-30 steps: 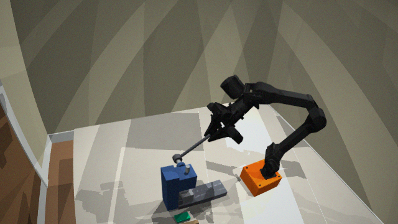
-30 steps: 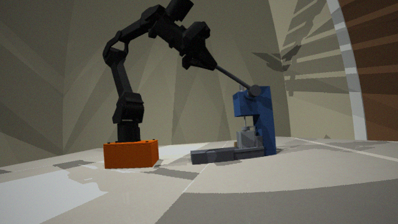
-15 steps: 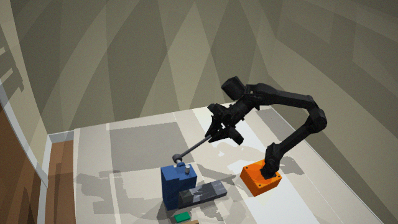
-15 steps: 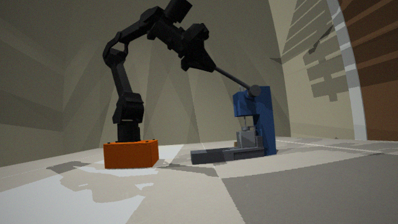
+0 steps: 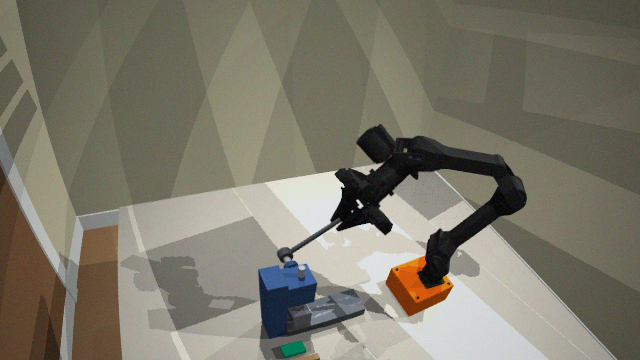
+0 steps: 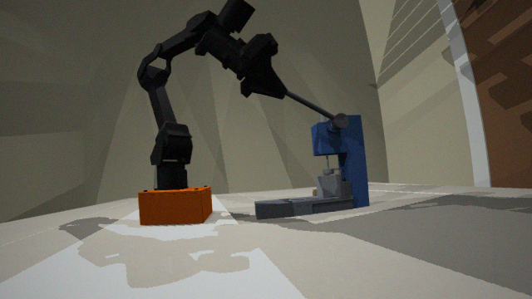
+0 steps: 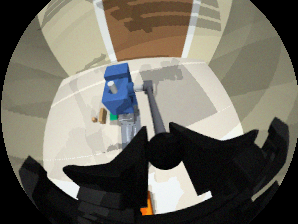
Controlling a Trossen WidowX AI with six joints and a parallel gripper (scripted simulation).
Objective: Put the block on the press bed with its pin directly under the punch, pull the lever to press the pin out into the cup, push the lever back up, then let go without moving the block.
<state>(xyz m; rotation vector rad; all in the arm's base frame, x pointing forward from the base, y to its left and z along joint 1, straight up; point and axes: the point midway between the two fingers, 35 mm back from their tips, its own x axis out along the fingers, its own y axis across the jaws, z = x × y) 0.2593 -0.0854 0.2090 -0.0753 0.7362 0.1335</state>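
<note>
Lever slants upward from the round hub at the side of the blue press, its far end above and out in front of the press. The claw is clamped on that lever near its outer end, where a dark knob shows between the fingers in the wrist view.

The grey block sits on the press's long grey bed, at the end next to the upright of the press. The thin punch hangs down from the press head above the block; whether the pin is exactly under it cannot be told. A short silver peg stands up from the top of the press.

Beside the press lie a green piece and a tan piece. The arm stands on an orange base beyond the bed's outer end, apart from the press.
</note>
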